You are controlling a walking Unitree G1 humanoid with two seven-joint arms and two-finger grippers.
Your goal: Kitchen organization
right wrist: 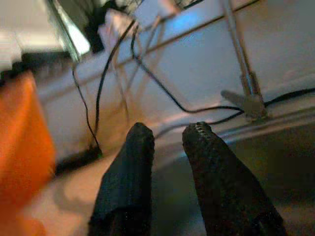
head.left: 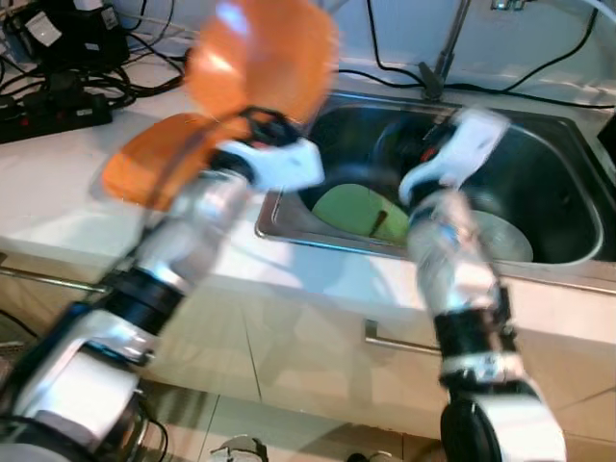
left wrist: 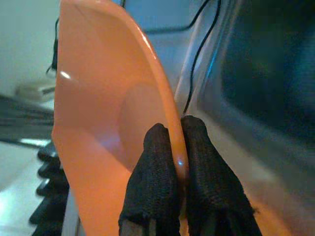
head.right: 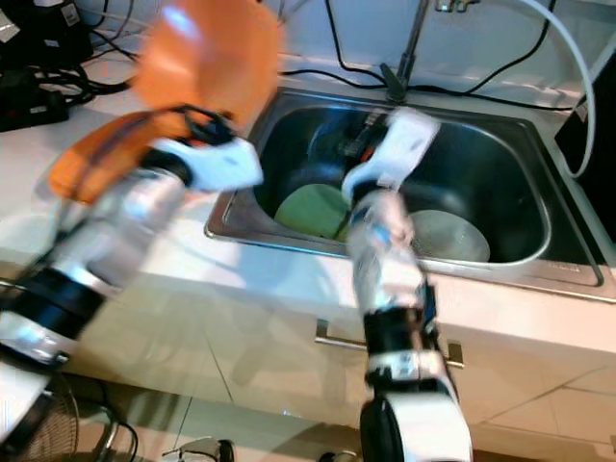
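My left gripper (left wrist: 174, 129) is shut on the rim of an orange bowl (head.left: 260, 58), held up on edge above the counter just left of the steel sink (head.left: 568, 144). A second orange dish (head.left: 144, 168) lies on the counter under my left forearm. Inside the sink lie a green plate (head.left: 351, 207) and a pale round plate (head.left: 505, 239). My right gripper (right wrist: 168, 132) hangs over the sink's middle, pointing toward the back wall. Its fingers stand slightly apart and hold nothing. The eye views are blurred by motion.
A black power strip (head.left: 53, 108) and tangled cables sit on the white counter (head.left: 58, 207) at the back left. The faucet stem (head.left: 441, 63) rises behind the sink, and a white hose (head.right: 589, 77) hangs at the right. Cabinet fronts with a metal handle (head.left: 395, 339) are below.
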